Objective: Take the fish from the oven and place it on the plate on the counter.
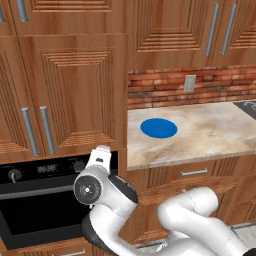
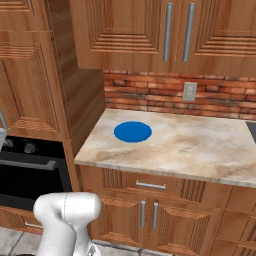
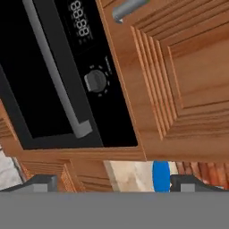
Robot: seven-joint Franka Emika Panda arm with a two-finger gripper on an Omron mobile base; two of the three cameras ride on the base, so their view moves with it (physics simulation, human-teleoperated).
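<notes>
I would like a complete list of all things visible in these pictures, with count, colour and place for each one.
built-in black wall oven: one, black with a silver bar handle, two knobs and a digital display, door shut, low in the wooden cabinet wall left of the counter.
flat round bright blue plate: one, blue, bare, on the left part of the counter.
beige marbled stone counter: one, beige-tan, over wooden drawers.
wooden cabinets: several, brown with silver handles, above and below.
red brick wall: one, behind the counter.
grey wall outlet: one, on the brick.
white robot arm: one, white, in front of the oven.
gripper: one, dark tips, open, holding nothing.
</notes>
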